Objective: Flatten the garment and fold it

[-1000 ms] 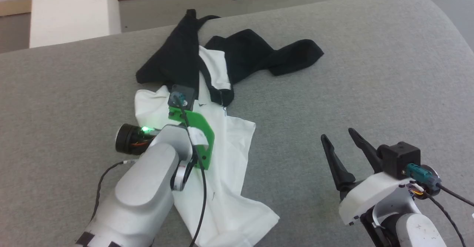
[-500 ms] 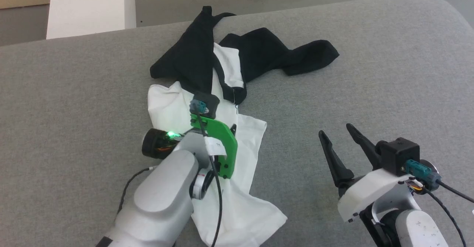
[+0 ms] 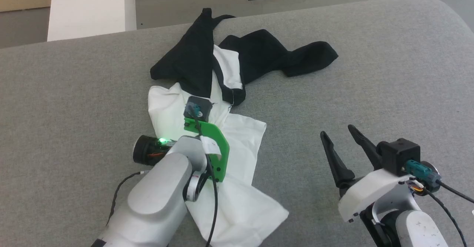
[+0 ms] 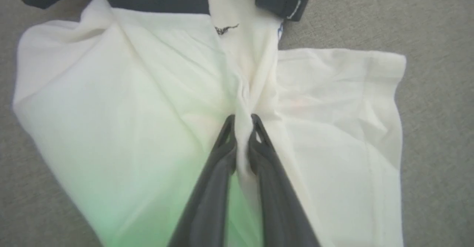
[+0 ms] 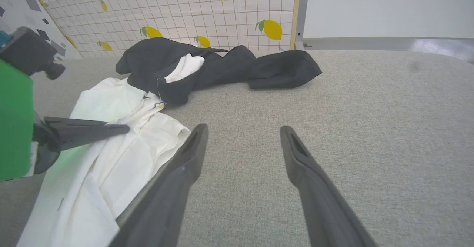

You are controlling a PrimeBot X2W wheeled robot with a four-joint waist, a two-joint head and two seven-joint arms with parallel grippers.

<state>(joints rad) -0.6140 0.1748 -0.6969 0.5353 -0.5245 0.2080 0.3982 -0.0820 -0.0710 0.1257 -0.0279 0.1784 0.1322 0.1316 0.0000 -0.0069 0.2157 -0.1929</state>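
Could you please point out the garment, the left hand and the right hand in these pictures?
garment [image 3: 242, 139], head view, on its white body.
left hand [image 4: 242, 118], left wrist view, between its fingertips, pinching white cloth.
right hand [image 5: 243, 128], right wrist view, midway between its open fingertips.

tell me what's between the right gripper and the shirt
Nothing but bare grey padded surface. In the head view that stretch separates the open right gripper from the white edge of the garment.
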